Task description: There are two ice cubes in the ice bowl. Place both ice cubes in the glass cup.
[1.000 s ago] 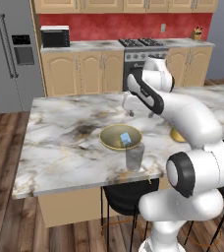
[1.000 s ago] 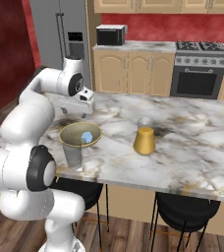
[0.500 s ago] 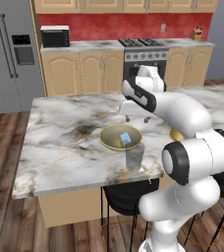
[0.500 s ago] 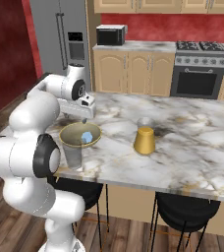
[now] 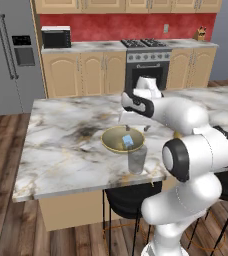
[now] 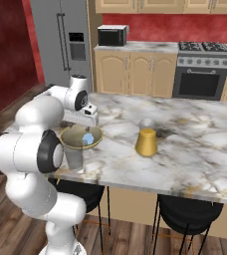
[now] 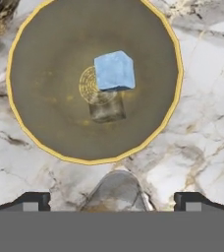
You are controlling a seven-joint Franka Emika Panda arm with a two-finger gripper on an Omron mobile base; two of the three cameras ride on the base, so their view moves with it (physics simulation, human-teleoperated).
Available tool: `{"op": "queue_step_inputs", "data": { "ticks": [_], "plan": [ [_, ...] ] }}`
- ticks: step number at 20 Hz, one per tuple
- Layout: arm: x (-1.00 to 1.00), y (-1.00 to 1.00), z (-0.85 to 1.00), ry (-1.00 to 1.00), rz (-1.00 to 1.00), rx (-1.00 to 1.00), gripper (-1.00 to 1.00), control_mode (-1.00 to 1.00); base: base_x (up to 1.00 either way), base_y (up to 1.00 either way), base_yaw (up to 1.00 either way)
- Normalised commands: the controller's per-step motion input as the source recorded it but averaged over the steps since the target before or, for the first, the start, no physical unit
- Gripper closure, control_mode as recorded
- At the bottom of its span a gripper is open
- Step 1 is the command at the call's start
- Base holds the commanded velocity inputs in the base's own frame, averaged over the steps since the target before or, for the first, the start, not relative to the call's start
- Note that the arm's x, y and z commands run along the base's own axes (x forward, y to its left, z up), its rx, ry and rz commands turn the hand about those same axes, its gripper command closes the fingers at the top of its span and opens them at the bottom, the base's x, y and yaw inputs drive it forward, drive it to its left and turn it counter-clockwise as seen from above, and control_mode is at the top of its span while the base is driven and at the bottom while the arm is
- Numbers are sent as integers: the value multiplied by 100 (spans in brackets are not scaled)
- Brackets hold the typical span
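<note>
The ice bowl (image 7: 45, 88) has a yellow rim and a grey-tan inside, and sits on the marble island (image 5: 66, 150). One pale-blue ice cube (image 7: 114, 71) lies near its centre, with a greyish square patch beside it; I cannot tell whether that patch is a shadow or a second cube. The cube (image 5: 128, 141) (image 6: 88, 138) also shows in the bowl (image 5: 107, 141) (image 6: 67, 135) from both base views. The clear glass cup (image 5: 137, 159) (image 6: 74, 157) (image 7: 116, 189) stands right against the bowl's near rim. My gripper (image 5: 136, 127) (image 6: 81, 124) (image 7: 113, 202) hangs open just above the bowl, holding nothing.
A gold cup (image 6: 146, 142) stands on the island to the right of the bowl. Bar stools (image 6: 187, 214) are tucked under the near edge. Cabinets, a stove (image 5: 145, 65) and a fridge (image 5: 11, 55) line the back wall.
The arm has folded and the hand has come down closer over the bowl. The jaws have stayed open. Bowl, cube and glass have not moved.
</note>
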Motion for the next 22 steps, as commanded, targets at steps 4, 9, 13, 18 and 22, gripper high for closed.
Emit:
{"op": "queue_step_inputs", "data": {
  "ticks": [4, 9, 13, 18, 22],
  "plan": [
    [36, 3, -34, 0, 0, -4, -100, -100, 0, 0, 0],
    [35, 0, -36, 0, 0, -6, -100, -100, 0, 0, 0],
    [39, 0, -34, 0, 0, -6, -100, -100, 0, 0, 0],
    [36, 0, -34, 0, 0, -5, -100, -100, 0, 0, 0],
    [29, 0, -31, 0, 0, -1, -100, -100, 0, 0, 0]
  ]
}}
